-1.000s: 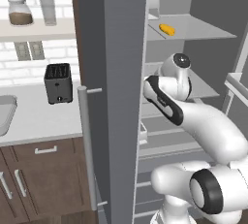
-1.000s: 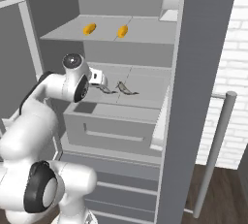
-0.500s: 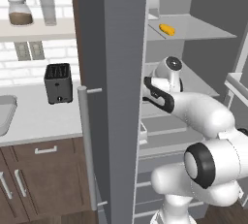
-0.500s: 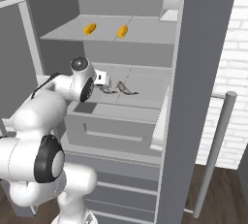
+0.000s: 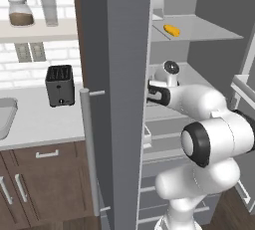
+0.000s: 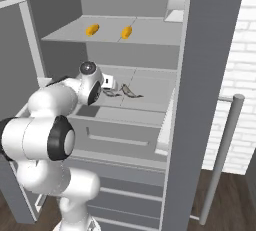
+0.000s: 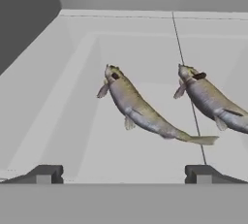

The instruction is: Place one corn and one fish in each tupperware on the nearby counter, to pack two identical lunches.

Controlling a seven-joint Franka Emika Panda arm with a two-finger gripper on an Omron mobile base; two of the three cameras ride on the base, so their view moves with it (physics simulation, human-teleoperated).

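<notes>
Gripper [image 7: 123, 174] is held wide open, nothing grasped, low in the frame. One fish [image 7: 140, 107] lies centred just above its fingertips; the second fish [image 7: 213, 101] is cut off at the right edge.

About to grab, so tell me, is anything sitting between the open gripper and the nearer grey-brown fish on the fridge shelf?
Nothing visible: bare pale shelf lies between the open gripper and the nearer grey-brown fish; the second fish lies off to one side.

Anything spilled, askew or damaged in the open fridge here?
Nothing stands out. Two fish lie side by side on the middle shelf, two corn cobs sit apart on the shelf above, and the open gripper faces the fish.
</notes>
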